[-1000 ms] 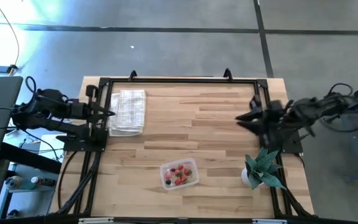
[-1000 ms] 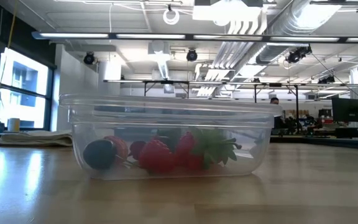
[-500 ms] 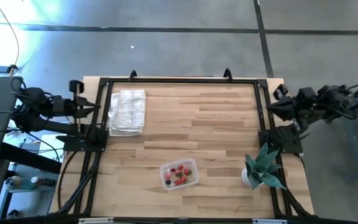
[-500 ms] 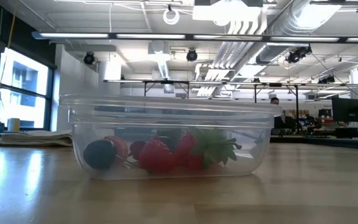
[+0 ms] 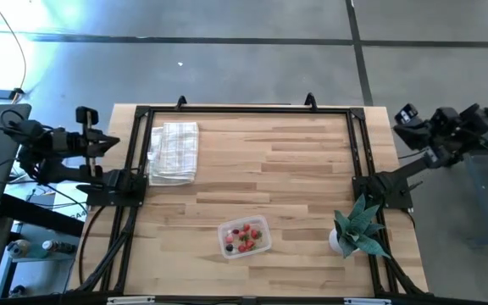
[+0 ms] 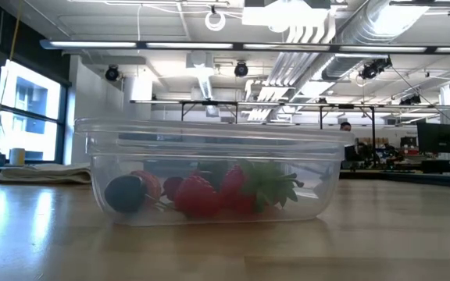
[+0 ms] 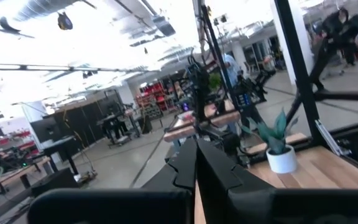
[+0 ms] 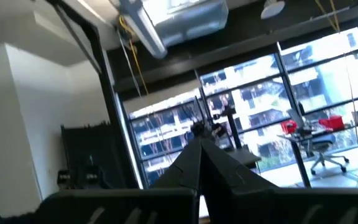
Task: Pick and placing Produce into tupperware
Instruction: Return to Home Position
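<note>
Red and dark produce (image 6: 200, 193) lies inside the clear tupperware (image 6: 209, 140). Far to its left is the left gripper (image 7: 196, 149) and far to its right the right gripper (image 8: 199, 148), both with fingers pressed together and empty.

L gripper (image 5: 104, 141) & R gripper (image 5: 402, 119) out wide, jaws closed.

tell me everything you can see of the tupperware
The tupperware is a small, shallow, clear plastic tub, rectangular with rounded corners and a thicker rim, no lid. It sits upright and flat on the wooden table, near the edge at the high view's bottom. Red and dark berries lie inside; nothing else touches it.
</note>
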{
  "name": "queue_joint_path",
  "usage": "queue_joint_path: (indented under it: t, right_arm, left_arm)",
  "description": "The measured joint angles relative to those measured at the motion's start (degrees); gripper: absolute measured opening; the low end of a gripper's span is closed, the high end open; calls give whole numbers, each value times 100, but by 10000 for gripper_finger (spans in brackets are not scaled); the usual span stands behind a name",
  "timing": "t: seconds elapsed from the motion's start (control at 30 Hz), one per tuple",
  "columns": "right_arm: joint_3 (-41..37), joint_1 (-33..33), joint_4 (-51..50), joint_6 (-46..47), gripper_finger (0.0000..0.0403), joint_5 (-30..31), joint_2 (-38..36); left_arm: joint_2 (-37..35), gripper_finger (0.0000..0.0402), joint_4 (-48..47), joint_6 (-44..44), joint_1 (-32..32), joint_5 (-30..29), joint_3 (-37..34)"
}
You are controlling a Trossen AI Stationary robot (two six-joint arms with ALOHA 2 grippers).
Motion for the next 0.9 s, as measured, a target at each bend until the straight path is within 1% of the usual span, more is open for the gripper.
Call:
queue_joint_path:
  t: [0.17, 0.4, 0.47, 0.6, 0.73, 0.83, 0.9]
  right_arm:
    - [1, -6, -55, -38, 0, 6, -482]
    - [-26, -9, -10, -146, 0, 50, -499]
    - [-178, -9, 29, -18, 0, 34, -499]
    - [-991, -7, 926, 94, 0, -228, -499]
    - [-2206, -7, 2472, 248, 0, -691, -499]
    - [-3019, -7, 3374, 498, 0, -765, -499]
    - [-3423, -7, 3841, 676, 0, -789, -499]
  left_arm:
    - [-264, 3, 0, -2, 1, -79, 13]
    - [-246, 3, -36, -2, 1, -80, -117]
    - [-260, 3, 204, -30, 2, -29, -245]
    - [-246, 3, 673, -108, 0, 97, -850]
    - [-251, 3, 1275, -180, 0, 112, -1443]
    - [-253, 3, 1690, -269, 0, 330, -1719]
    - [-251, 3, 1758, -385, 0, 402, -1855]
